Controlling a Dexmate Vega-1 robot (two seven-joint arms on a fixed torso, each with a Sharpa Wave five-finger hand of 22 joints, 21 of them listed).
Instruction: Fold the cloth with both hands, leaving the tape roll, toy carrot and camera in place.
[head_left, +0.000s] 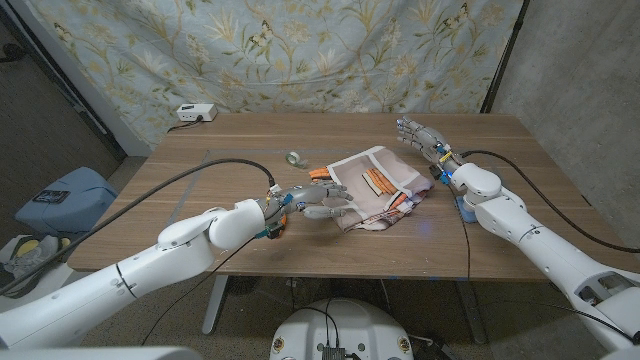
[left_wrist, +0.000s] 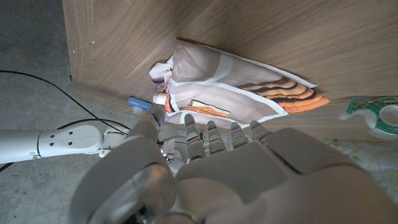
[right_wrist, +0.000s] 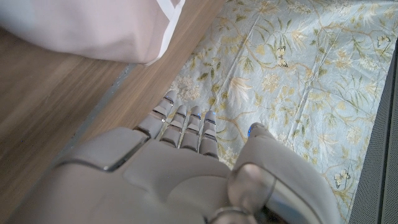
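1. Behind the wooden table (head_left: 200, 215) hung a floral backdrop sheet (head_left: 300, 50), with a white power strip (head_left: 196, 113) lying at the table's far left corner

2. Near the middle of the table lay the cloth (head_left: 375, 185), pale with orange striped patches, already doubled over and somewhat bunched rather than spread flat

3. At the cloth's far left corner an orange striped part of the fabric itself showed

4. Beyond that, well apart from the cloth toward the back, sat the tape roll (head_left: 293, 156); the left wrist view showed it as a clear dispenser with a green edge (left_wrist: 376, 113)

5. The camera could not be made out with any certainty (a small blue thing near the right forearm was too unclear to name)

6. The left hand (head_left: 318, 203) sat at the cloth's near left edge, fingers extended toward the fabric and grasping nothing I could see

7. The right hand (head_left: 422, 136) was raised beyond the cloth's far right corner, fingers spread and empty, clear of the fabric

8. By my judgement a first fold was done and both hands were released between folds

9. The next move would call for both hands to pinch one edge together and carry it across evenly, lifting the left side carefully
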